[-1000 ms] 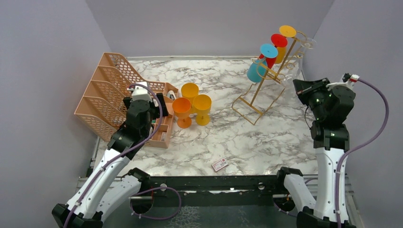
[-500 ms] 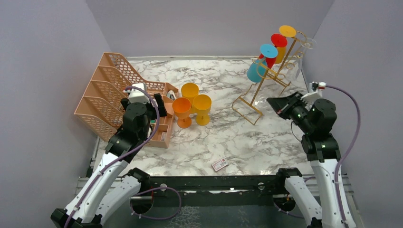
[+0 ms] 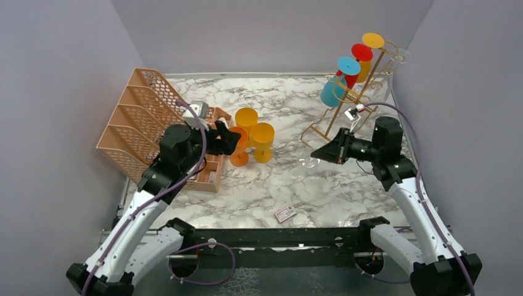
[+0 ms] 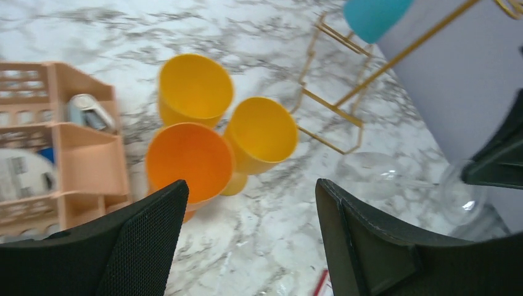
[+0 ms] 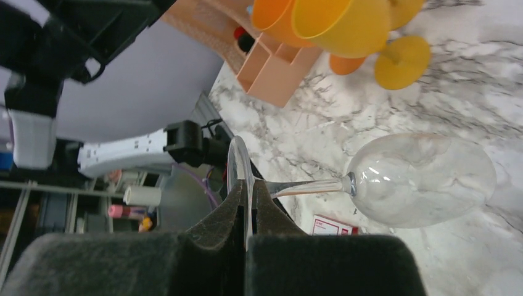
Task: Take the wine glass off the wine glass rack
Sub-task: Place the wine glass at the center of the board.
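Marble table (image 3: 321, 185): wine glass (image 5: 425, 176) off the far-right-corner rack (image 3: 338, 113)
Right gripper (image 5: 247, 191) pinches its foot, apparently mid-table; left gripper (image 4: 250, 188) gapes wide

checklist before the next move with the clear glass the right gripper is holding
1. Right gripper shut on the foot of the clear wine glass: ok.
2. Glass free of the wine glass rack: ok.
3. Glass upright: not ok, it lies sideways in the air.
4. Bare marble table beneath the bowl: ok.
5. Left gripper open and empty, near the orange glass: ok.
6. Pinch firm enough on that thin foot: cannot tell.
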`<state>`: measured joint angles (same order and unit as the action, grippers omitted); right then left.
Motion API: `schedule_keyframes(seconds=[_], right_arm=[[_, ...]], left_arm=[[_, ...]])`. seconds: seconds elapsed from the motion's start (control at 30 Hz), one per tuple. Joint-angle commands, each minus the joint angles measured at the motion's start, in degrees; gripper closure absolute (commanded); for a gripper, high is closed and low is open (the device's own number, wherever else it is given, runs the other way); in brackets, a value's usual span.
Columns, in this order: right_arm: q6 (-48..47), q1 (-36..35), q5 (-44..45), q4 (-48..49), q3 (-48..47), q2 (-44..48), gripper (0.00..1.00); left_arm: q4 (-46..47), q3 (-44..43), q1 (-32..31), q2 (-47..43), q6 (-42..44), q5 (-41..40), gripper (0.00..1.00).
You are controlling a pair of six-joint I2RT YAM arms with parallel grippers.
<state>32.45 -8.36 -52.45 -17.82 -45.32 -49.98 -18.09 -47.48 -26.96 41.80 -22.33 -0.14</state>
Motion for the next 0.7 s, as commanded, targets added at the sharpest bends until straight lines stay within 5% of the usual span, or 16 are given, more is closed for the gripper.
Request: schedule_keyframes(seconds=[0.0,0.33,0.47,0.67], right_arm=[[-6.59,-6.07,-4.73,3.32,-1.64,-3.41,0.99],[-5.61,-10.85,-7.19,16.61,3.18,0.13,0.99],[-1.45,-10.97,-8.47,23.39,7.41,1.83,0.99],[7.04,-10.97,-9.37,34.37,13.1,3.81,0.99]], left_arm=[[3.19,-5.33,-2.81,7.93,-3.95,19.03,0.21],[14.77,-4.79,-18.37,13.55,-11.32,17.91,0.24],[25.88,-0.69,-20.34,14.94,-15.99,20.32,0.28],[27.71,-0.67,-22.77,18.05,-16.73,21.59,0.39]])
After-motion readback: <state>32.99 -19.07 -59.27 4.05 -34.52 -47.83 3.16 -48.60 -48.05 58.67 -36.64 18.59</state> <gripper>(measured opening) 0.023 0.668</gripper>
